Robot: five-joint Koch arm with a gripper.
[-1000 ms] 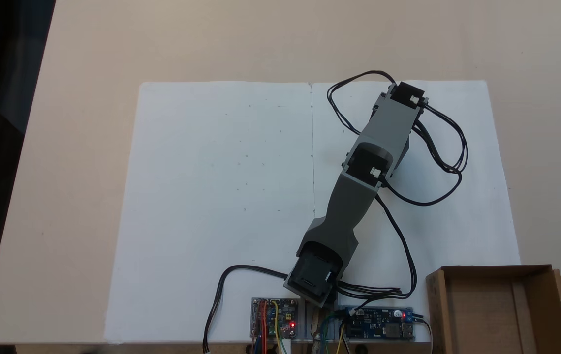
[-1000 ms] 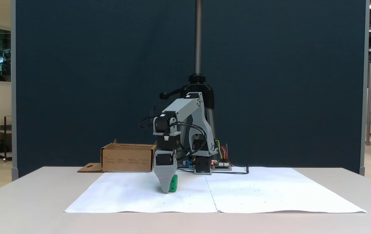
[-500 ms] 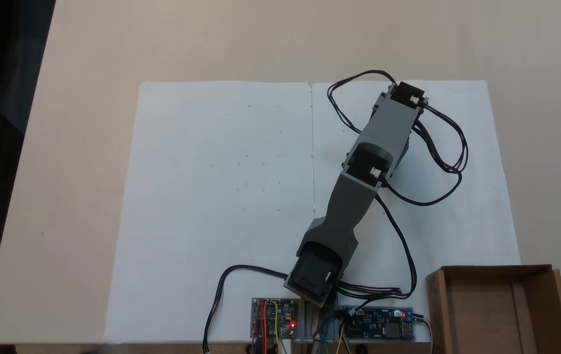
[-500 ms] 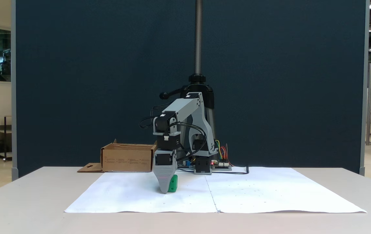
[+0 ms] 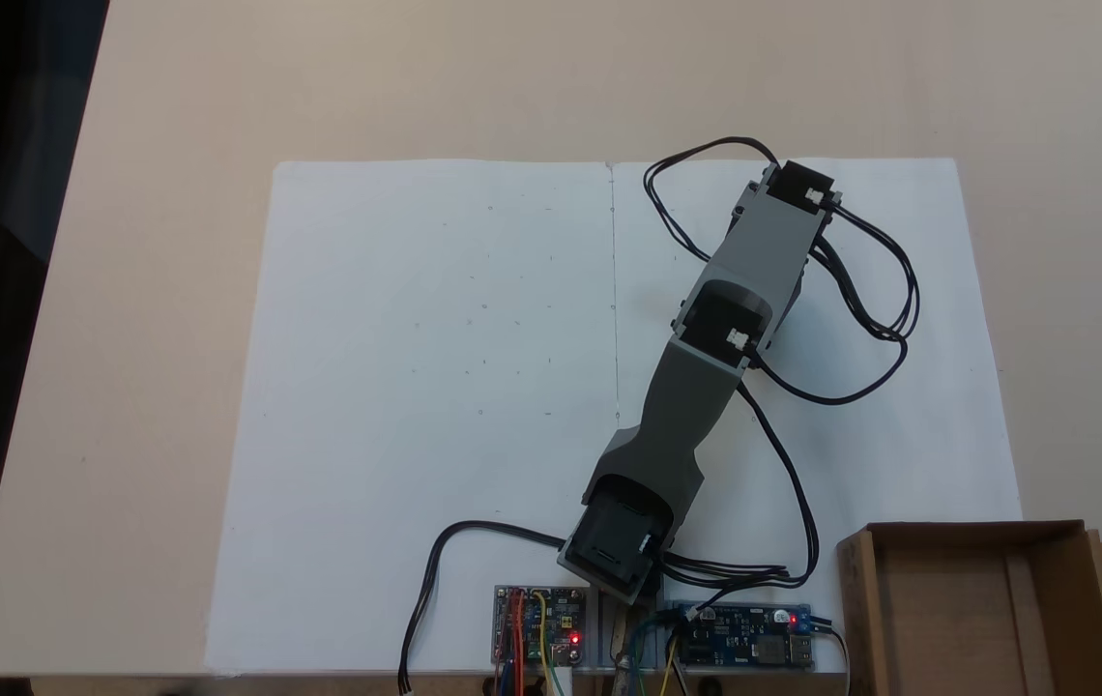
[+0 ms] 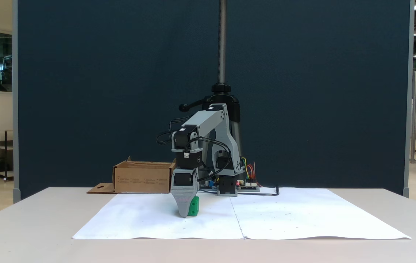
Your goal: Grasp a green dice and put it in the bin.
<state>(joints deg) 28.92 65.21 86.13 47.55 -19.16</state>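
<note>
The green dice sits low on the white paper, left of the paper's middle seam. My gripper points straight down at it. A broad grey finger covers the dice's left part, and the other finger is hidden behind, so whether the dice is clamped cannot be told. From above, the grey arm reaches diagonally up to the right and covers whatever lies beneath it. The bin is a shallow brown cardboard box at the bottom right corner; from the front the bin stands behind and left of the gripper.
Two circuit boards with coloured wires lie by the arm's base at the near table edge. Black cables loop out to the right of the arm. A metal pole rises behind the base before a dark blue partition.
The gripper and the dice have barely moved in the front view. The arm looks unchanged from above.
</note>
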